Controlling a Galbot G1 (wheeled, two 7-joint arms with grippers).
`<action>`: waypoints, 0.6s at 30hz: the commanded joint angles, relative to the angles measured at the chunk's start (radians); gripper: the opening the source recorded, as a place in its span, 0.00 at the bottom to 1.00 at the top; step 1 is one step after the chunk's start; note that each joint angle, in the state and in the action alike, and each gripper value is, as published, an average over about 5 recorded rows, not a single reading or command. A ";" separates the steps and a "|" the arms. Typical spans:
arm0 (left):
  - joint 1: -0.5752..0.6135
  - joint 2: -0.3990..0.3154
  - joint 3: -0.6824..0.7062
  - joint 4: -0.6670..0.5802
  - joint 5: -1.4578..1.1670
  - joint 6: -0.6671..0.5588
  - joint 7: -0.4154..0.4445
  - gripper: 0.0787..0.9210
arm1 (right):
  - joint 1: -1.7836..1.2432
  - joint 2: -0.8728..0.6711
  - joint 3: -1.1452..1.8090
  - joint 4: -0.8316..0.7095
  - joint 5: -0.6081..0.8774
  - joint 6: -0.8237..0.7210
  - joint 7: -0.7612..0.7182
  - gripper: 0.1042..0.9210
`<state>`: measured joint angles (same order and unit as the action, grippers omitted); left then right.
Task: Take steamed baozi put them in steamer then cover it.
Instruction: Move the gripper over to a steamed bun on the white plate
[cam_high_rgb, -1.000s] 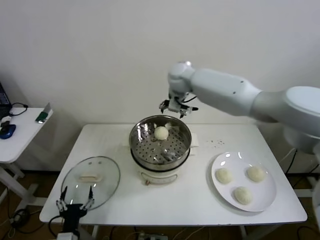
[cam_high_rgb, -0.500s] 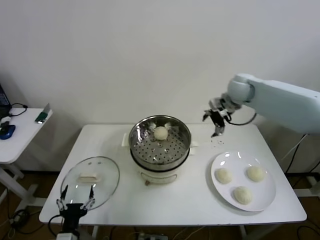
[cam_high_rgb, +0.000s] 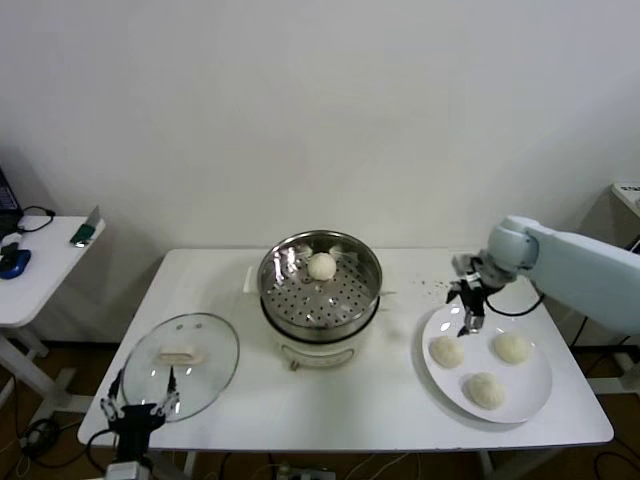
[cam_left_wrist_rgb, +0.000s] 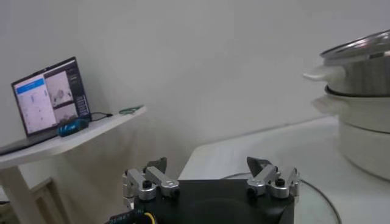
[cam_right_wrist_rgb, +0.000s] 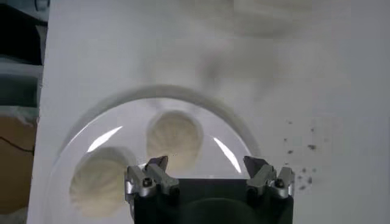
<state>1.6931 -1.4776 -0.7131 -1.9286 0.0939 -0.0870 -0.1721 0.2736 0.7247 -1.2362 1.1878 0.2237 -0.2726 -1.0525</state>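
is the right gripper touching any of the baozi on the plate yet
Apart. The right wrist view shows the right gripper open above the plate, its fingertips clear of the nearest baozi.

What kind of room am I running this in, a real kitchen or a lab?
Probably a lab mock-up, not a kitchen: a bare white wall, a plain white folding table holding the steamer, and a side desk with a laptop.

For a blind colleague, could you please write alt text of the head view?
The open right gripper hovers above a white plate holding three baozi; a fourth sits in the uncovered steamer at table centre. The glass lid lies left, near the left gripper.
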 joint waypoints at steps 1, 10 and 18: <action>-0.002 -0.002 -0.004 0.009 -0.007 0.010 -0.043 0.88 | -0.127 0.021 0.063 -0.025 -0.038 -0.024 -0.004 0.88; -0.003 -0.003 -0.009 0.022 -0.008 0.010 -0.043 0.88 | -0.143 0.071 0.069 -0.063 -0.037 -0.018 -0.002 0.88; -0.005 -0.003 -0.010 0.031 -0.009 0.010 -0.045 0.88 | -0.139 0.072 0.062 -0.076 -0.044 -0.010 -0.005 0.84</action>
<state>1.6898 -1.4804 -0.7227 -1.9009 0.0868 -0.0796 -0.2087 0.1600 0.7818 -1.1860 1.1248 0.1877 -0.2794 -1.0556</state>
